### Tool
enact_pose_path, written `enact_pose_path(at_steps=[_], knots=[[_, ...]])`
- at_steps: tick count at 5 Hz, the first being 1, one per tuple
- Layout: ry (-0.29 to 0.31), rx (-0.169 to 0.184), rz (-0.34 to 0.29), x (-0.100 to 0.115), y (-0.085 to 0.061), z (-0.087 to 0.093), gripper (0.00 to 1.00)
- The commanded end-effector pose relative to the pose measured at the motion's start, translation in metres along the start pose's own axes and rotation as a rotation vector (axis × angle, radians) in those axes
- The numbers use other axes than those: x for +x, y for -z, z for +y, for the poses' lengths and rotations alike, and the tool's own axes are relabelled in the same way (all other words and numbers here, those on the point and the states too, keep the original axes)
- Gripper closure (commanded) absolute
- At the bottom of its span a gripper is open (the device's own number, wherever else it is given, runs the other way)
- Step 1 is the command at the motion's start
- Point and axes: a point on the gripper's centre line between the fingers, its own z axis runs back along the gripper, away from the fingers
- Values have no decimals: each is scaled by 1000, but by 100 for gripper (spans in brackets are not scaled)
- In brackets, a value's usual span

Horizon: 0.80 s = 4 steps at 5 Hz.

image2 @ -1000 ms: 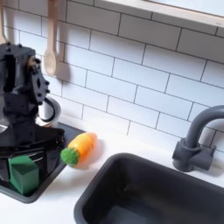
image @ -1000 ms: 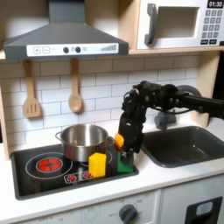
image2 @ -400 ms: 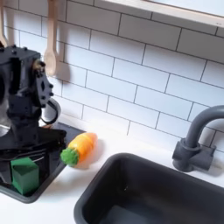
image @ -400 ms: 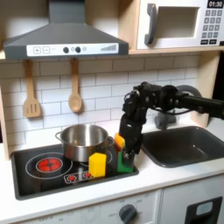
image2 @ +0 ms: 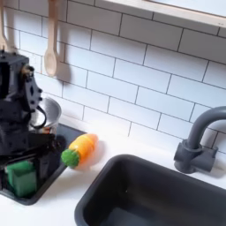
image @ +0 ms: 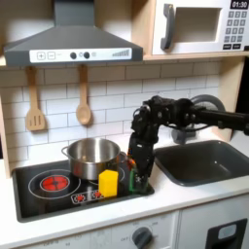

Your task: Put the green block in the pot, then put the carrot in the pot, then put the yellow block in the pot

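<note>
In the first exterior view we see the black gripper [image: 135, 178] low in the centre of the frame, reaching down over the right part of the black stovetop [image: 49, 183], with the arm stretching off toward the right edge. The green block [image: 139, 181] peeks out at the gripper's tip; in the second exterior view the green block [image2: 21, 176] sits at the lower left, on the stovetop corner just below the gripper [image2: 19, 157], and we cannot tell whether the claw is spread or closed on it. The yellow block [image: 108, 182] stands upright on the stovetop just left of the gripper in the first exterior view, in front of the pot [image: 90, 156], which is left of centre. The carrot [image: 131, 156] shows as an orange patch behind the arm; in the second exterior view the carrot [image2: 79, 148] lies on the white counter [image2: 62, 199] left of centre, green end toward the stovetop, between the stovetop and the dark sink [image2: 168, 194].
</note>
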Motion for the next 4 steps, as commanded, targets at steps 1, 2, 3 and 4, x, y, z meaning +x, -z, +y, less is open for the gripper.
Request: enact_pose_path(at_steps=[1, 2, 3, 4], knots=[[4, 3, 1, -1, 2, 1, 0], [-3, 1, 5, -3, 4, 1, 0], [1, 0, 1, -3, 7, 2, 82], [4, -5, -5, -2, 8, 2, 100]])
